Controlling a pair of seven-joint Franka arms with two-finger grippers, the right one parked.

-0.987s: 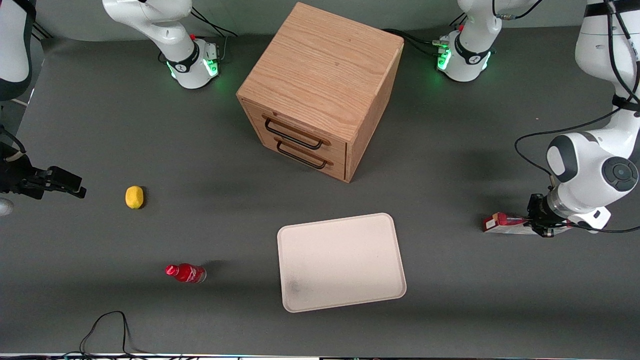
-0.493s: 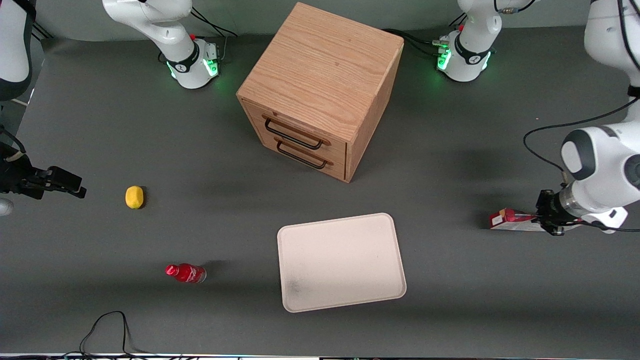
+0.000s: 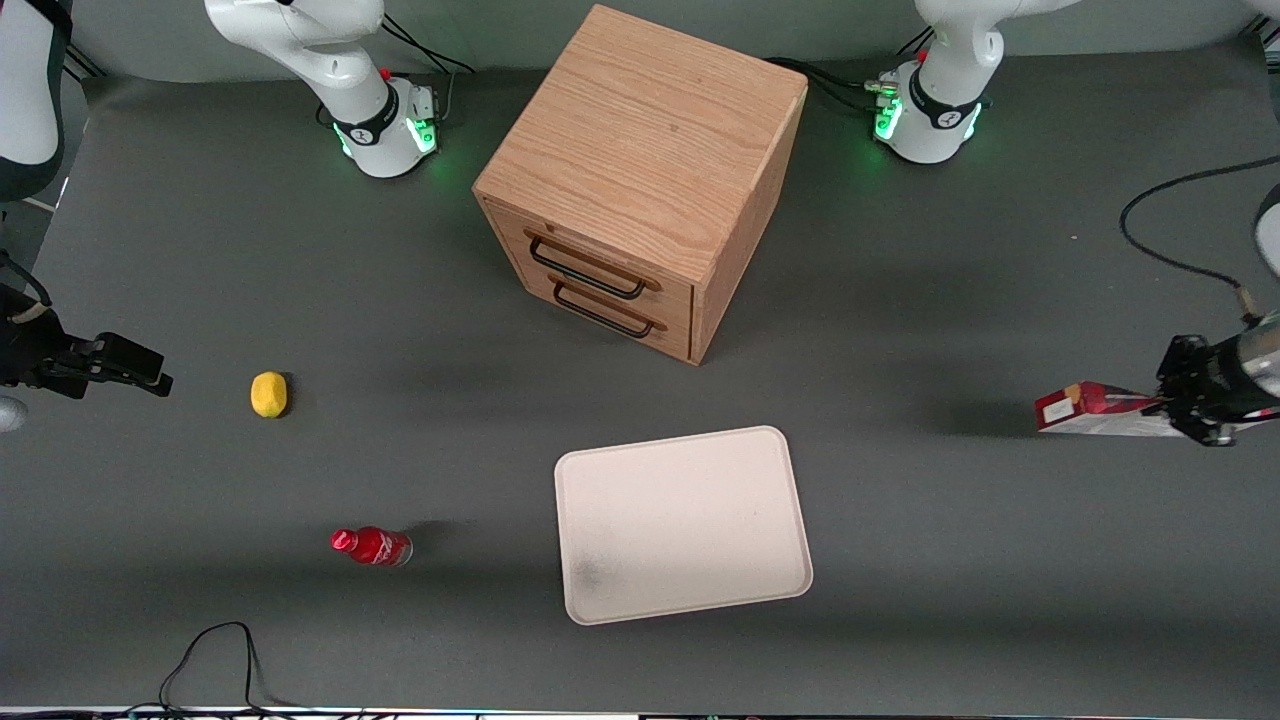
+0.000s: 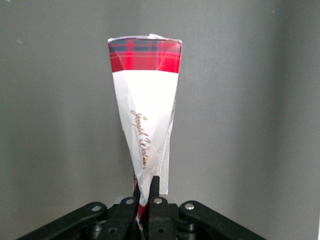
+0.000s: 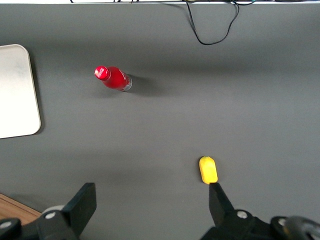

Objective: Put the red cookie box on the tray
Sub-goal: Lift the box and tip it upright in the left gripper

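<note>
The red cookie box (image 3: 1095,410) is a long flat carton, red with white panels. It hangs in the air over the table toward the working arm's end, held near its middle. My left gripper (image 3: 1195,405) is shut on that part. In the left wrist view the box (image 4: 145,110) stretches away from the closed gripper (image 4: 146,197), its tartan end farthest out. The cream tray (image 3: 683,523) lies flat on the table, nearer the front camera than the wooden cabinet and well apart from the box. A corner of the tray (image 5: 17,90) shows in the right wrist view.
A wooden drawer cabinet (image 3: 640,180) with two black handles stands at the table's middle. A yellow lemon (image 3: 268,393) and a small red bottle (image 3: 371,546) lie toward the parked arm's end. A black cable (image 3: 215,655) loops at the front edge.
My left gripper has lifted the red cookie box off the table and raised it straight up. Nothing else has moved.
</note>
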